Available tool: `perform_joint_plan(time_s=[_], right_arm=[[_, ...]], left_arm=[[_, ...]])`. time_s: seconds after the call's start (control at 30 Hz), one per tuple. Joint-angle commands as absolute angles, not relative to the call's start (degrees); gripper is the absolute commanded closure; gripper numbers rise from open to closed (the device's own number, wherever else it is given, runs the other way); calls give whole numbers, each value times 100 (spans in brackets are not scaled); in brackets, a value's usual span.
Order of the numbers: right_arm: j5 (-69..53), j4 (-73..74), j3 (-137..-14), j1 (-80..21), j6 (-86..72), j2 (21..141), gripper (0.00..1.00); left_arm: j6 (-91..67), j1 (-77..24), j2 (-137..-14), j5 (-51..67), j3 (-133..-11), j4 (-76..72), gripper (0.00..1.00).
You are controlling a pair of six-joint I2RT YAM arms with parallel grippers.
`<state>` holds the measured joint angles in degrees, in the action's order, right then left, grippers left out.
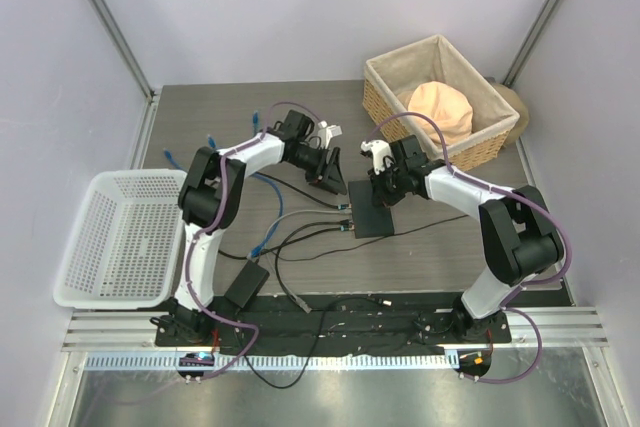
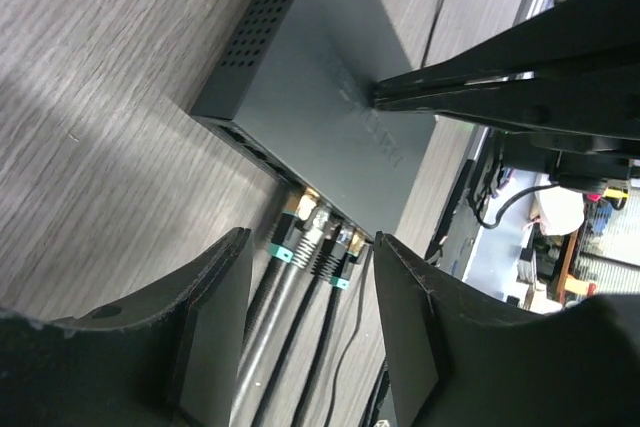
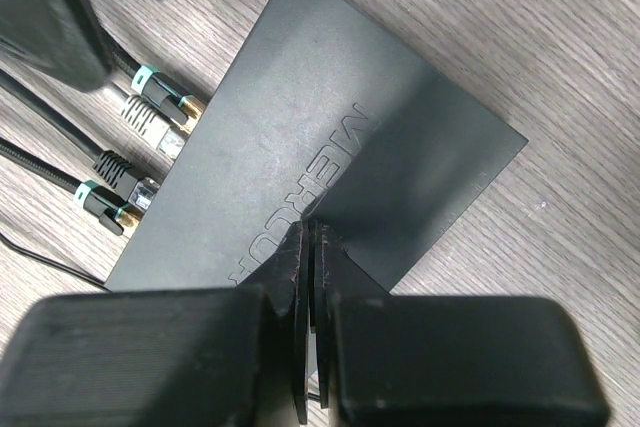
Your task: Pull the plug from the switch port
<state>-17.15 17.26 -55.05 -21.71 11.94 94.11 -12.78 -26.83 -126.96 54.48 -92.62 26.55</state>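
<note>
Grey wood-grain counter (image 1: 240, 107) carries the switch (image 1: 375, 219) between both arms. At the left wrist, the left pincer (image 2: 311, 247) stands spread short of the plugs (image 2: 318, 225) seated in its sockets. At the right wrist, the right pincer (image 3: 312, 239), pressed together, rests its tips on the switch's top.

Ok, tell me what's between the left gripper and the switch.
Plugs seated in the switch, cables trailing back beneath the open left gripper; left wrist view.

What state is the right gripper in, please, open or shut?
Shut: the right gripper shows no gap between its jaws, touching the switch.
</note>
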Motion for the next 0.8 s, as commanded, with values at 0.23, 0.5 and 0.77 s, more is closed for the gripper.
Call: perform_joint_plan(time_s=[0.23, 0.5, 0.77], right_arm=[[-1406, 2188, -5186, -2127, 1345, 9273, 99], [-1415, 2171, -5150, -2109, 1345, 9264, 99], [-1406, 2162, -5150, -2118, 1336, 9281, 99]], left_arm=[[-791, -2856, -13192, 5484, -9580, 2944, 47], [-668, -2927, -13403, 5616, -9659, 3120, 52], [-589, -2979, -13544, 5853, -9738, 3261, 55]])
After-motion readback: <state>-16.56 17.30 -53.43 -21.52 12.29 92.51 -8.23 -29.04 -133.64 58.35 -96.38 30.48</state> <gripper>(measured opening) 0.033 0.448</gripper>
